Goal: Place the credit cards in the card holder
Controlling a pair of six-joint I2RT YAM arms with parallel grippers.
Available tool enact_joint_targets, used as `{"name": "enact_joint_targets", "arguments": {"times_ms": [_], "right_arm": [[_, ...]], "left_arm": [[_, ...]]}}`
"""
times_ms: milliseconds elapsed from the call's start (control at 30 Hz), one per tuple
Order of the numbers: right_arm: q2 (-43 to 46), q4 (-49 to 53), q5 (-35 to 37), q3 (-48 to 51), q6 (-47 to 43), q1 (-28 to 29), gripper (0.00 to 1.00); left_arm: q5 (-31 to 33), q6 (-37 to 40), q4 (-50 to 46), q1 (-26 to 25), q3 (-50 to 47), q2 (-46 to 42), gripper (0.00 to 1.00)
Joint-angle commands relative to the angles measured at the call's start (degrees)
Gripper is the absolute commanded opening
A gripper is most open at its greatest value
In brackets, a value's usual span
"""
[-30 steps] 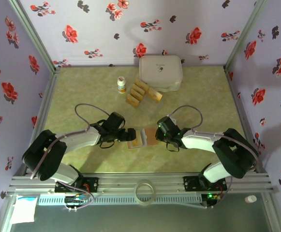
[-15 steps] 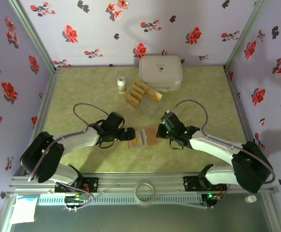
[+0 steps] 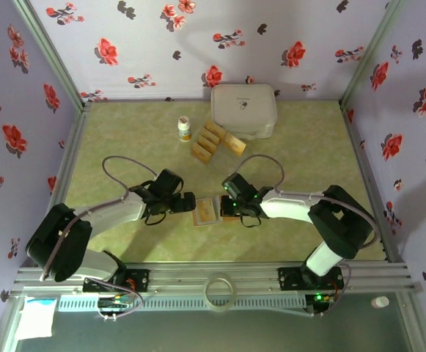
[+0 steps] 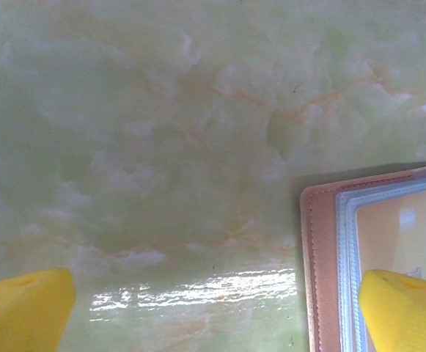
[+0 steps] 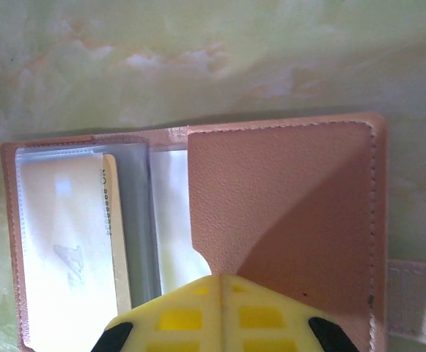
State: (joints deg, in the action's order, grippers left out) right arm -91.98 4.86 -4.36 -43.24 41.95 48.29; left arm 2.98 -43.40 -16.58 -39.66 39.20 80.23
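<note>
Two grippers are down at the card holder (image 3: 207, 210), one on each side. The right gripper (image 5: 220, 312) has its yellow fingers pressed tight together, with the tips sitting over the near edge of the holder's pink flap (image 5: 286, 198). Honestly can't tell if they're actually nipping it or just resting there. Left of the flap the holder lies open, showing clear pockets with one gold card (image 5: 116, 227) tucked in.

The left gripper (image 4: 213, 315) is spread wide with nothing between the fingers. One fingertip (image 4: 407, 312) hangs over the holder's corner and the other is out over the bare green table (image 4: 161, 147).

In the top view the holder lies flat on the table toward the front, right between both grippers. Farther back, the rest of the credit cards (image 3: 214, 141) sit in a loose cluster. They're just beside a small bottle (image 3: 185, 129) and in front of a white box (image 3: 243, 110).
</note>
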Motion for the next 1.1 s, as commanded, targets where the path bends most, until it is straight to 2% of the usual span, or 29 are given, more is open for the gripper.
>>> {"name": "enact_joint_targets", "arguments": {"times_ms": [0,267,567,1067], "right_arm": [[-1.75,-1.47,-0.48,-2.25,-0.1,0.97,0.0],[-3.79,-1.02,-0.25,-4.12,0.05,2.13,0.0],[1.35,2.56,3.04,-4.96,-0.43,2.75,0.0],[-6.42,-0.24,0.84,-7.54,0.57,4.76,0.0]], "left_arm": [[1.34,0.52,-2.04,0.45,-0.77,-1.21,1.0],[0.95,1.04,-1.54,0.49,-1.23,-1.34,1.0],[0.66,1.66,-1.48,0.51,-1.46,-1.89,1.0],[0.1,2.04,-1.09,0.57,-1.75,-1.47,1.0]]}}
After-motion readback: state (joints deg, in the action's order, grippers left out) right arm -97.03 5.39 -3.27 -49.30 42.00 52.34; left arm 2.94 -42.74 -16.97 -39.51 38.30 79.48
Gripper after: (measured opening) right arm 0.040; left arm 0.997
